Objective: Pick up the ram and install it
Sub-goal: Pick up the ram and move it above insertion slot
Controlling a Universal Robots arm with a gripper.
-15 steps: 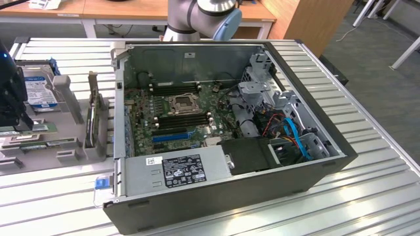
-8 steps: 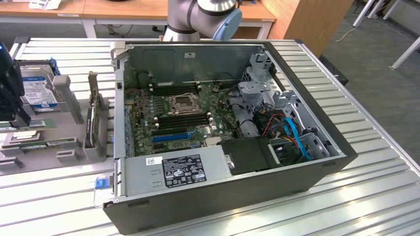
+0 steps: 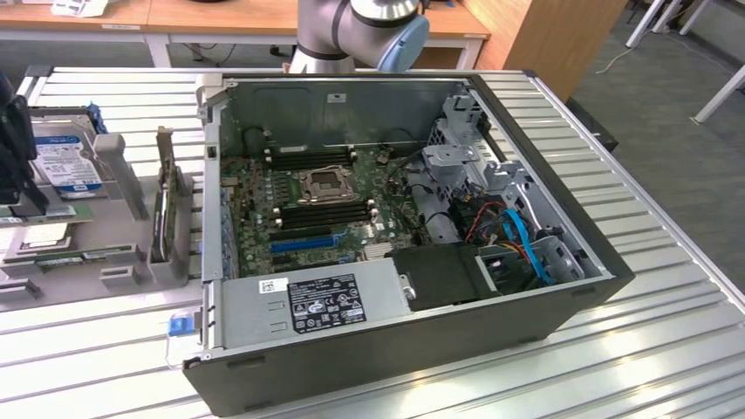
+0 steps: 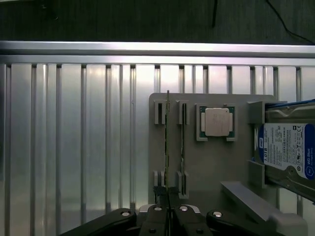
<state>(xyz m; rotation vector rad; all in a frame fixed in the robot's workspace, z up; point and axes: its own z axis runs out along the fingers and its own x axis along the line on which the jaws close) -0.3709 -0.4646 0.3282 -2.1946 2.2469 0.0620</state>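
Gripper: the gripper (image 4: 167,195) is closest to the wrist camera, its dark fingers drawn together and pinching one end of the ram.
Ram: the ram (image 4: 167,142) is seen edge-on as a very thin, dark greenish sliver. It is held upright, long edge down, in the air above the slotted brackets.
Holder: the ram is held above a flat grey holder (image 4: 211,167).
Processor: a square silver-topped chip (image 4: 217,121) lies in its own pocket just beside the ram's slots.
Hard drive: a blue-labelled drive (image 4: 288,147) is farther along the holder.
Table: the table (image 4: 74,137) is ribbed metal slats.
Computer case: the open case (image 3: 407,367) fills the centre of the exterior view, with the motherboard (image 3: 349,188) exposed and its black memory slots (image 3: 324,211) in view.
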